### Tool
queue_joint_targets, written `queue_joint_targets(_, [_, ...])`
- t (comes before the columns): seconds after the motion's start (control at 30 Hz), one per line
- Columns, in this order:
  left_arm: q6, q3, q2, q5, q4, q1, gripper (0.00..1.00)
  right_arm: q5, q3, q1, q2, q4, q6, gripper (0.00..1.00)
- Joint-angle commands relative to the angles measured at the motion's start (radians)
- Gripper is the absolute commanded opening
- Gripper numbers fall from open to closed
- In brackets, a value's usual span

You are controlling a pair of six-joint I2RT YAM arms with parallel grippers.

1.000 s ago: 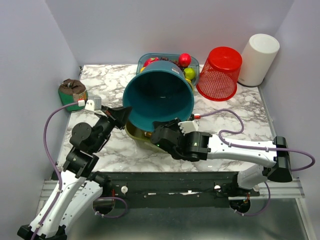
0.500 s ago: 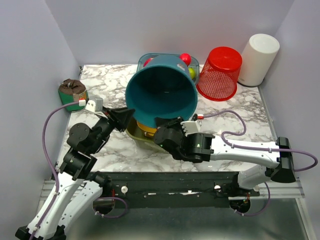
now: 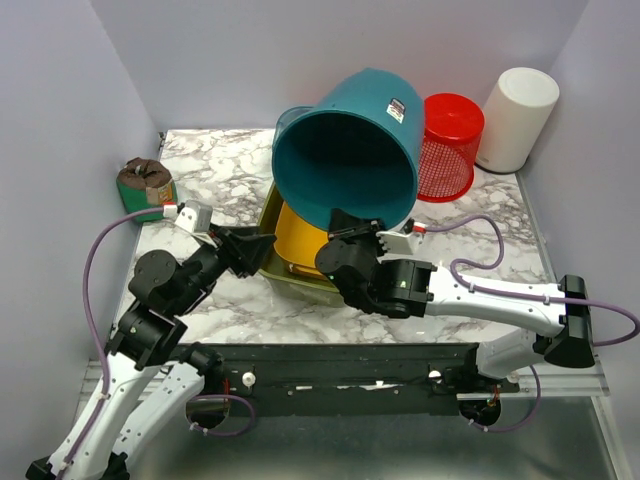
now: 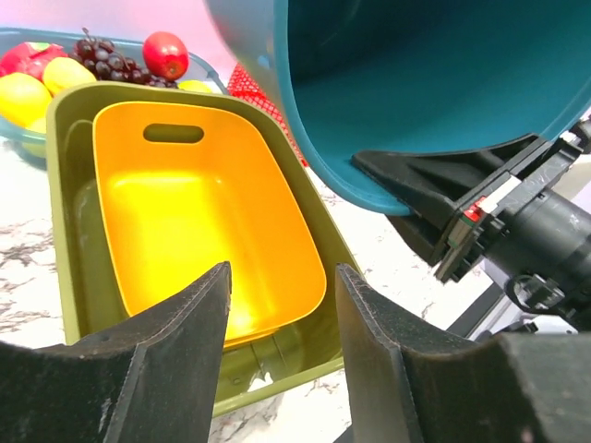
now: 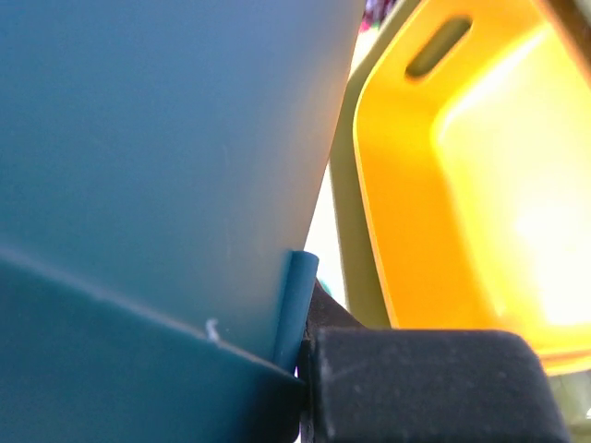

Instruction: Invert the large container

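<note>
The large teal container (image 3: 350, 150) is lifted off the table and tilted on its side, its mouth facing the camera and down. My right gripper (image 3: 365, 228) is shut on its near rim; the right wrist view shows the rim (image 5: 295, 309) pinched against a black finger (image 5: 416, 378). The container also fills the top of the left wrist view (image 4: 416, 83). My left gripper (image 3: 262, 243) is open and empty, just left of the olive tray (image 3: 268, 215), with its fingers (image 4: 175, 369) apart over the tray's near edge.
An orange tub (image 3: 300, 235) sits nested inside the olive tray under the lifted container. A clear bowl of fruit (image 4: 55, 65) is behind it. A red mesh basket (image 3: 448, 140) and a white cylinder (image 3: 517, 118) stand at the back right. A small pot (image 3: 145, 185) is at the left.
The right gripper has raised the teal container off the tray and tipped it back and to the right, uncovering the orange tub. The left gripper shifted slightly toward the near side.
</note>
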Motion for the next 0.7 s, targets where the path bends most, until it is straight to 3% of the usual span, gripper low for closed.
queue_joint_targets(0.0, [0.045,0.060,-0.016,-0.042,-0.054,-0.002,0.58,0.292,-0.032,-0.024,-0.052,-0.021,-0.124,0.01])
queue_joint_targets(0.07, [0.048,0.063,-0.014,-0.045,-0.058,-0.002,0.58,0.308,-0.039,-0.043,-0.078,-0.096,-0.057,0.01])
queue_joint_targets(0.17, [0.045,0.063,-0.008,-0.050,-0.053,-0.002,0.58,0.327,-0.003,-0.092,-0.074,-0.439,0.198,0.01])
queue_joint_targets(0.23, [0.045,0.062,0.001,-0.047,-0.051,-0.002,0.57,0.368,0.117,-0.125,-0.033,-0.822,0.317,0.01])
queue_joint_targets(0.27, [0.047,0.060,0.004,-0.045,-0.047,-0.002,0.57,0.369,0.167,-0.145,0.027,-0.998,0.565,0.01])
queue_joint_targets(0.3, [0.045,0.060,0.008,-0.042,-0.044,0.000,0.58,0.372,0.189,-0.162,0.036,-1.124,0.495,0.01])
queue_joint_targets(0.37, [0.044,0.059,0.018,-0.038,-0.035,-0.002,0.57,0.374,0.186,-0.190,0.023,-1.124,0.346,0.01])
queue_joint_targets(0.53, [0.051,0.068,0.028,-0.044,-0.036,0.000,0.58,0.377,-0.016,-0.311,-0.107,-1.121,0.338,0.01])
queue_joint_targets(0.67, [0.054,0.068,0.048,-0.033,-0.024,0.000,0.57,0.377,-0.114,-0.395,-0.187,-1.118,0.231,0.01])
